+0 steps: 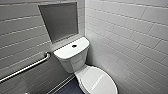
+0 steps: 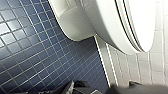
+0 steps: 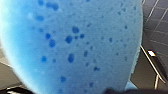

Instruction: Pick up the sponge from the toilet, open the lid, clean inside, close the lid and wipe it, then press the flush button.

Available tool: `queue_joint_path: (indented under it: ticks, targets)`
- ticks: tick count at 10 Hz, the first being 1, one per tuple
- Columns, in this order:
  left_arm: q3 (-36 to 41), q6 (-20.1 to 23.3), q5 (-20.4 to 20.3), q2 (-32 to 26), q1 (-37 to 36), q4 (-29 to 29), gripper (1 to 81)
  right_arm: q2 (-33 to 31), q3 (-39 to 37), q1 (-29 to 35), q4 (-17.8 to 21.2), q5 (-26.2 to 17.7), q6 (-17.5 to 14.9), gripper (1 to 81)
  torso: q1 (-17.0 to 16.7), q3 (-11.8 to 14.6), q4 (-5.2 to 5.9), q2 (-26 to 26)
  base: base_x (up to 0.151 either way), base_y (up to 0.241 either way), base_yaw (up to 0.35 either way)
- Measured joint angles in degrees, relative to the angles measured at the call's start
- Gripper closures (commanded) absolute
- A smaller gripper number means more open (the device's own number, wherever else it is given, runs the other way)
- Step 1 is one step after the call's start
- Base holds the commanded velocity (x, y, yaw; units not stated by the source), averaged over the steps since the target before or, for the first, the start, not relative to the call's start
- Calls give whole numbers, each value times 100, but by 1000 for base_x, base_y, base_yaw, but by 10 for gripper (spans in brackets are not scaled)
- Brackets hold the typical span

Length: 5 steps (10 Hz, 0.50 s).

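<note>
The sponge [image 3: 70, 45] is gripped in the closed right gripper [image 3: 112, 90]. The toilet [image 1: 72, 53] is seen with its lid [image 1: 98, 81] down. Beside the toilet's bowl, the left gripper is open.

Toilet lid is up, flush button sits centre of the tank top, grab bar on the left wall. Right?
No: the head view shows the toilet lid down, closed. The flush button and the grab bar are as you say.
</note>
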Motion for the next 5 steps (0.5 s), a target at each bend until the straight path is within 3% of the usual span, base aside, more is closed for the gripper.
queue_joint_path:
  ticks: [2,5]
  targets:
    - [0,0,11,82,0,0,10,0,0,0,0,106,0,811,46,-186,-35,-76,0,0,0]
    - [5,0,24,145,-99,0,10,0,0,-2,0,139,0,811,53,-219,-39,-85,0,0,0]
